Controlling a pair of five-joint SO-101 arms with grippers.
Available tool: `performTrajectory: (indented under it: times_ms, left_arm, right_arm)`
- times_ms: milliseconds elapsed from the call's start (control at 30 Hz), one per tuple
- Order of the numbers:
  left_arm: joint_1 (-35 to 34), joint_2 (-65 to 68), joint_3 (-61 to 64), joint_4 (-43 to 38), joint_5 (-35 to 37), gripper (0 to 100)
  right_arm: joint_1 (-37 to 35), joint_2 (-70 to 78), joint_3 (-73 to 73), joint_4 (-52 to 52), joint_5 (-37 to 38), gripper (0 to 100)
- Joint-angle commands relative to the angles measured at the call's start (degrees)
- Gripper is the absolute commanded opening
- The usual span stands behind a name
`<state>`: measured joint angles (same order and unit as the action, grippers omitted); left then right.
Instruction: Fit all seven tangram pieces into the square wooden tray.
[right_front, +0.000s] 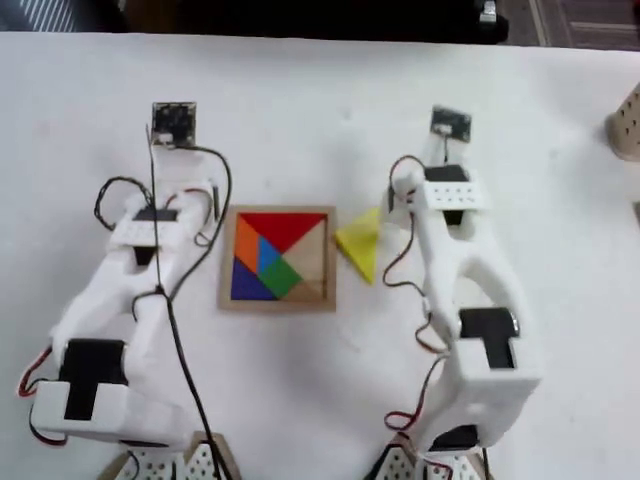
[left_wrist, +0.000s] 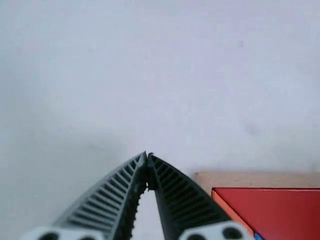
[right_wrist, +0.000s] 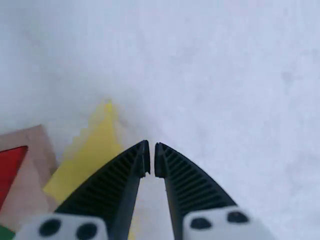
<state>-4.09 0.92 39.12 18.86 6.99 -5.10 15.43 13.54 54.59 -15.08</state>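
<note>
Grippers first. The left gripper has its ribbed dark fingers pressed tip to tip with nothing between them. It sits over bare table, just off a corner of the tray. The right gripper is drawn in to a thin slit at the tips and is also empty. It is over bare table just beside the yellow triangle. I cannot tell whether either gripper touches the surface.

High view: the left arm and right arm flank the tray, which lies flat midway between them.

In the tray:
- The red triangle lies along the far rim.
- The orange parallelogram lies against the left rim.
- The blue piece is near the centre.
- The green piece is just nearer than the blue one.
- The dark blue triangle is in the near-left corner.
- The right-hand part is bare wood.

The yellow triangle lies flat on the table outside the tray. One tip is at the right rim; whether it touches the rim is unclear.

Farther off, a perforated tan block stands at the table's right edge.
</note>
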Motion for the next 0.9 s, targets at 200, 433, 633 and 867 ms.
performTrajectory:
  times_ms: [200, 433, 633, 867]
  left_arm:
    - [1.45, -1.98, -1.67, -1.14, -0.18, 2]
    - [1.45, -1.98, -1.67, -1.23, -0.26, 2]
    - [1.45, -1.98, -1.67, -1.49, -0.35, 2]
    - [1.45, -1.98, -1.67, -1.49, -0.26, 2]
  right_arm:
    - [-8.57, 9.45, -15.38, 12.70, 0.70, 1.8]
    - [-12.26, 7.52, -16.00, 13.05, 0.70, 1.8]
    - [-16.40, 6.73, -16.00, 13.67, 0.70, 1.8]
    - [-16.48, 0.22, -15.91, 17.36, 1.14, 1.8]
